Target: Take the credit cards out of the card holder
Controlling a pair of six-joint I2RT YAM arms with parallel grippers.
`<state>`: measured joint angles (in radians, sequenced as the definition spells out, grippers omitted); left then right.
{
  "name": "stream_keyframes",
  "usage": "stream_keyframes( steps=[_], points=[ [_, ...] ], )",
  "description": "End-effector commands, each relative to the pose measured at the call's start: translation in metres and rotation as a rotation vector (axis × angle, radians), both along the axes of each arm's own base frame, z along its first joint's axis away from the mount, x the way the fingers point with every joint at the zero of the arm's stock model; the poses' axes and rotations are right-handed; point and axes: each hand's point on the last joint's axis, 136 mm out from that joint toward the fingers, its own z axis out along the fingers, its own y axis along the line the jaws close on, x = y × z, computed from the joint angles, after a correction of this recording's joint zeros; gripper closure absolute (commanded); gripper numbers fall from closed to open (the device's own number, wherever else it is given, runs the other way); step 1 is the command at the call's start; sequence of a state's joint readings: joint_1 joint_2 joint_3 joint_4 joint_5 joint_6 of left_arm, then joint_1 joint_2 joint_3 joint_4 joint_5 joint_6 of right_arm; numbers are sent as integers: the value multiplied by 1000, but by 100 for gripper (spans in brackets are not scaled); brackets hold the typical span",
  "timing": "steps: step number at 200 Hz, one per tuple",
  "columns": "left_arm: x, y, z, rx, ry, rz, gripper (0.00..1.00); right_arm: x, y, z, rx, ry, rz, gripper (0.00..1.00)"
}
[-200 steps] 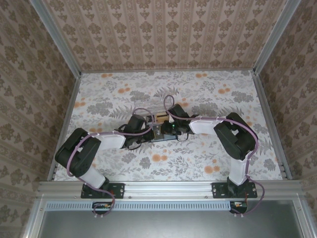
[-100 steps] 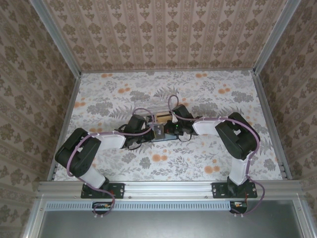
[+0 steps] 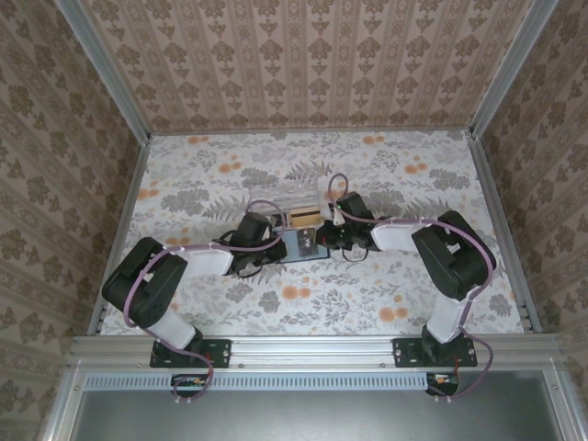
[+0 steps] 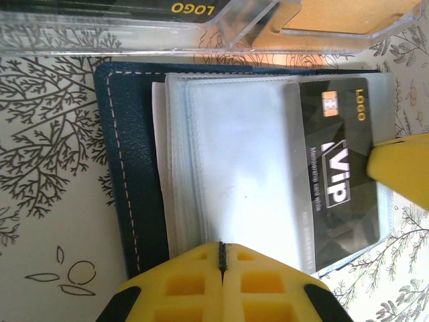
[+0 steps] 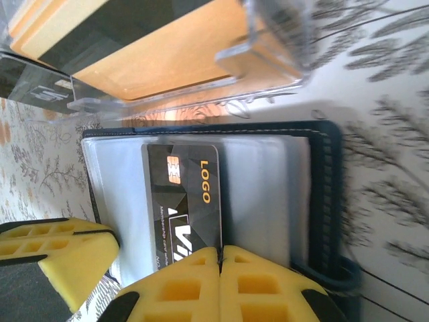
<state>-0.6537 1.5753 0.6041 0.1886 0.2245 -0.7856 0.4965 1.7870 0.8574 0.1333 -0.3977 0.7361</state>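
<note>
I am resting my left gripper (image 4: pixel 222 268), jaws together, on the open card holder (image 4: pixel 127 168). My right gripper (image 5: pixel 220 275), also closed, is touching its black card (image 5: pixel 184 201), not yet out. An orange card (image 5: pixel 167 60) is lying in the clear box (image 5: pixel 268 40) just behind the holder.

Left wrist view: the clear plastic box (image 4: pixel 201 30) was cut by the upper edge, and the dark card (image 4: pixel 167 7) inside showed only a strip marked "LOGO". The left gripper (image 4: pixel 222 247) ran off the lower edge and covered the near rim of the card holder (image 4: pixel 131 174). A finger (image 4: pixel 402 171) of the right gripper (image 5: pixel 220 253) reached one edge of the black card (image 4: pixel 335 154). Right wrist view: that gripper concealed the card's lower half; whether it pinched the card was unclear. Top view: the holder's contents were too small to read.
</note>
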Motion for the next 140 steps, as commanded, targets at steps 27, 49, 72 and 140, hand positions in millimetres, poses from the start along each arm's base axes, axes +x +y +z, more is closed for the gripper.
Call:
stream_keyframes(
  steps=[27, 49, 72, 140],
  points=[
    [-14, 13, -10, 58, 64, -10, 100, -9, -18, 31, 6, -58, -4, 100],
    [-11, 8, 9, 31, 33, -24, 100, -13, -24, 51, -12, -100, 5, 100],
    [-8, 5, 39, 0, -23, -30, 99, -17, -28, 72, -40, -153, 32, 100],
    [-17, 60, 142, -15, -257, 110, 0, -29, -1, 136, -318, -450, 326, 100]
  ],
)
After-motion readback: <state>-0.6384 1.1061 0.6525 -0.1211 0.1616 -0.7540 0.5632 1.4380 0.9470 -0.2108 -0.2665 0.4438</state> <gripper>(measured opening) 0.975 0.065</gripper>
